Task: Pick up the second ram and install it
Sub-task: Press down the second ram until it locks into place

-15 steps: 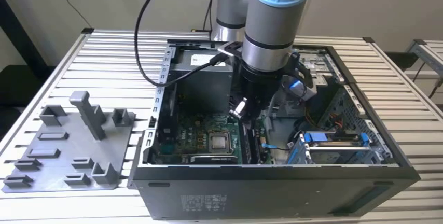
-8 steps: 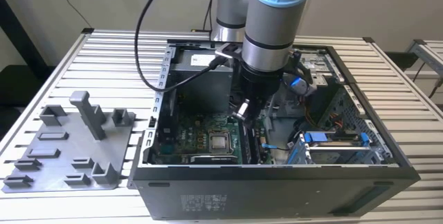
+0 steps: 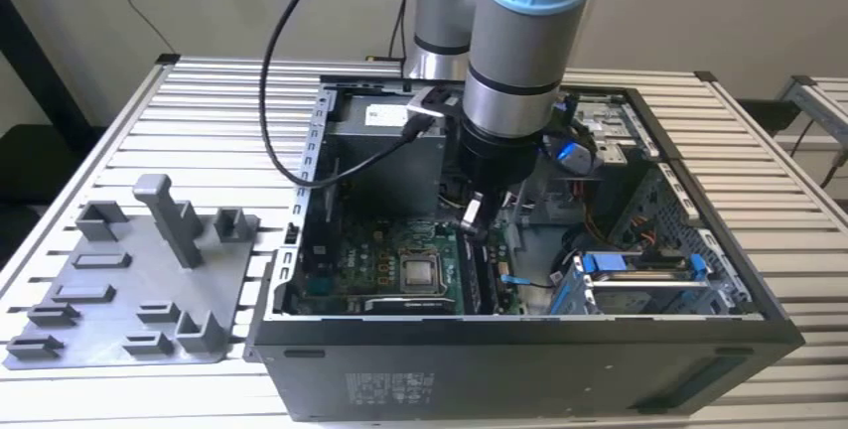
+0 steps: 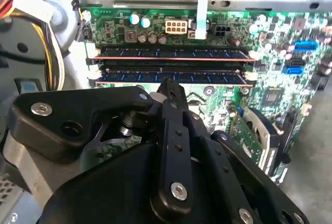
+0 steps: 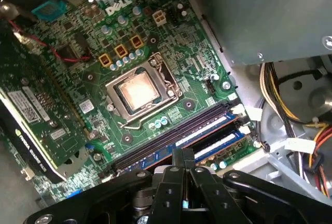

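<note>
With the grey-and-blue robot arm (image 3: 510, 42) reaching down into the open black computer case (image 3: 530, 350), I read the black gripper (image 3: 474, 218) as poised just above the memory slots at the edge of the green motherboard (image 3: 397, 260). In the second wrist view, the gripper's black fingers (image 4: 174, 97) come together in a narrow tip directly over the nearer of two long memory boards; they grip nothing I can make out. I take this nearer board as the second ram (image 4: 171, 74), a thin dark strip with blue chips lying in its slot, parallel to and just beside the other dark memory board (image 4: 171, 54). White latches (image 4: 94, 71) sit at the slot ends. In the first wrist view, the square metal processor socket (image 5: 139, 90) lies near the slots. On the slatted metal table (image 3: 119, 151), a grey plastic holder tray (image 3: 133, 290) stands to the exterior view's left of the case.
</note>
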`<state>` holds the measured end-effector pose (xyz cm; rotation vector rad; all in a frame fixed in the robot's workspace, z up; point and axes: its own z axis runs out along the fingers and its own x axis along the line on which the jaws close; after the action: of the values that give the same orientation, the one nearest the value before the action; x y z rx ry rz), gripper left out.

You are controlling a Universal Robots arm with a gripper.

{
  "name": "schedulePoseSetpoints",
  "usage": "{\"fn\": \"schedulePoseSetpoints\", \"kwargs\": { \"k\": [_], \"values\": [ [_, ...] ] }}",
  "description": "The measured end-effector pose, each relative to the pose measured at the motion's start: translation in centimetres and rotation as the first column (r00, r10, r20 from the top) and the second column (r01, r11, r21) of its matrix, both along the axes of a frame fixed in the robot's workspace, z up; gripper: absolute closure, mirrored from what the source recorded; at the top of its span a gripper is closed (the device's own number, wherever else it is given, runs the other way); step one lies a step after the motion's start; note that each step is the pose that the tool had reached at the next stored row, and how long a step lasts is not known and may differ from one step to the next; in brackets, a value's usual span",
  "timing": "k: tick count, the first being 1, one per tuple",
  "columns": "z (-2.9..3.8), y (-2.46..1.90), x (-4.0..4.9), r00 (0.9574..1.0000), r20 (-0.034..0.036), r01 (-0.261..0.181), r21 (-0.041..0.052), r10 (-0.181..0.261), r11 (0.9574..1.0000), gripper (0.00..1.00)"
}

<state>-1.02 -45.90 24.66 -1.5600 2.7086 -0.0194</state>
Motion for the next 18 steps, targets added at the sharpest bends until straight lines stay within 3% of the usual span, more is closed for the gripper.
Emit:
{"fn": "schedulePoseSetpoints", "kwargs": {
  "k": [5, 9, 12, 18],
  "values": [
    [-0.07, 0.0, -0.05, 0.9963, 0.0, -0.086, 0.0, 0.086, 0.9963, 0.89],
    [-0.13, 0.0, -0.06, 0.9875, -0.0001, -0.157, -0.0003, 0.157, 0.9875, 0.89],
    [-0.16, 0.0, -0.06, 0.9777, 0.0, -0.21, 0.0, 0.21, 0.9777, 0.89],
    [-0.2, 0.0, -0.07, 0.9501, 0.0, -0.312, -0.0001, 0.312, 0.9501, 0.89]
  ]
}}
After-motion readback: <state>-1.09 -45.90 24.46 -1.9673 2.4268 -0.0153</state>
